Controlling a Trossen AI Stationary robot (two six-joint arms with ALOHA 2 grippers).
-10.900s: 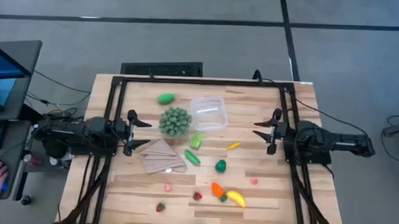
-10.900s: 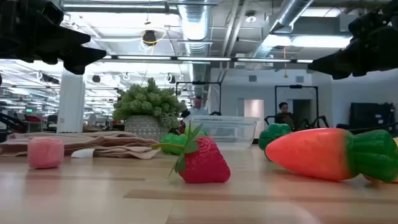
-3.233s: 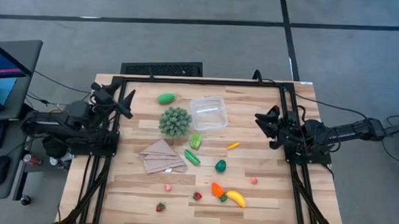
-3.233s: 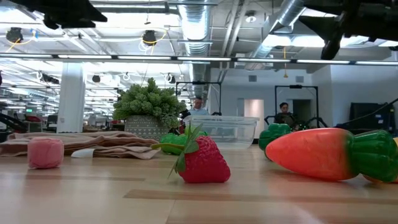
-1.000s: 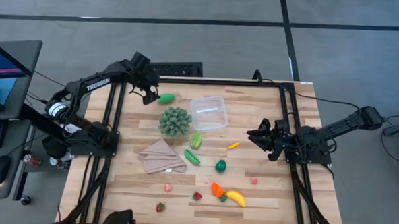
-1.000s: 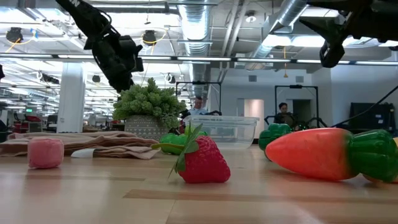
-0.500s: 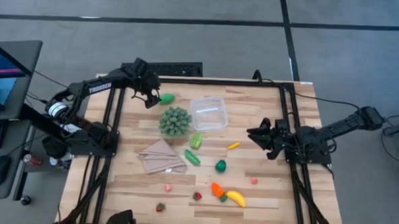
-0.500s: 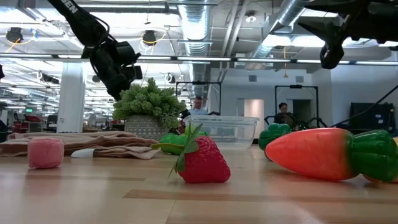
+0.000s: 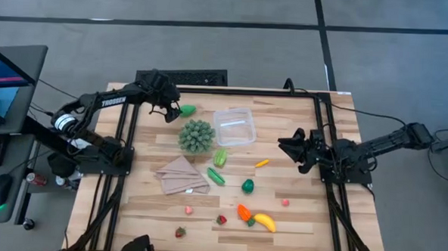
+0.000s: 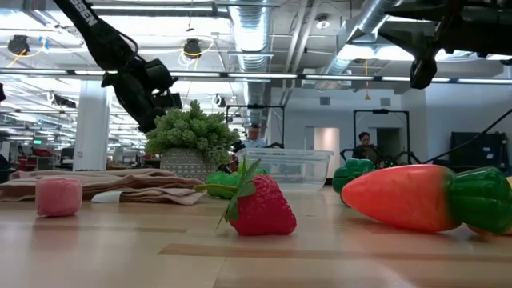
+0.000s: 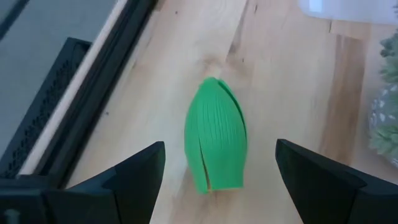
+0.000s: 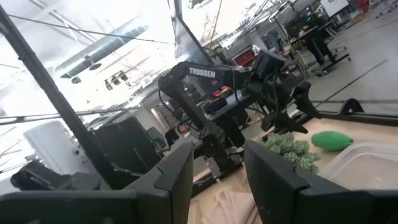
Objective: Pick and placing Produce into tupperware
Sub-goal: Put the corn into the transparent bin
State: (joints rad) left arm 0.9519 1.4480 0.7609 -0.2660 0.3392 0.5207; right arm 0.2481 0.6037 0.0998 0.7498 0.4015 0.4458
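The left gripper [image 11: 221, 165] hangs over the green pod [image 11: 216, 143] with its jaws spread wide and empty, one finger on each side of the pod. The pod lies flat at the far left corner of the table [image 9: 296, 212], close to the frame rail and near the tupperware [image 9: 234, 126].

Risk: the pod is smooth and tapered — a closure near its narrow end could squeeze it out sideways, toward the rail or the spiky ball [image 9: 196, 136]. A descent that is off centre could land a fingertip on the pod and push it away.

The right gripper [image 9: 291, 148] waits above the table's right side, jaws part-way closed, nothing between them.

View differences: the left wrist view shows the pod's ribs and its alignment between the fingers; the high view shows only a green spot there, but gives the whole layout — tupperware empty, the other produce spread across the table's middle and near side. In the low view the pod cannot be made out, so gripper height above it cannot be told.
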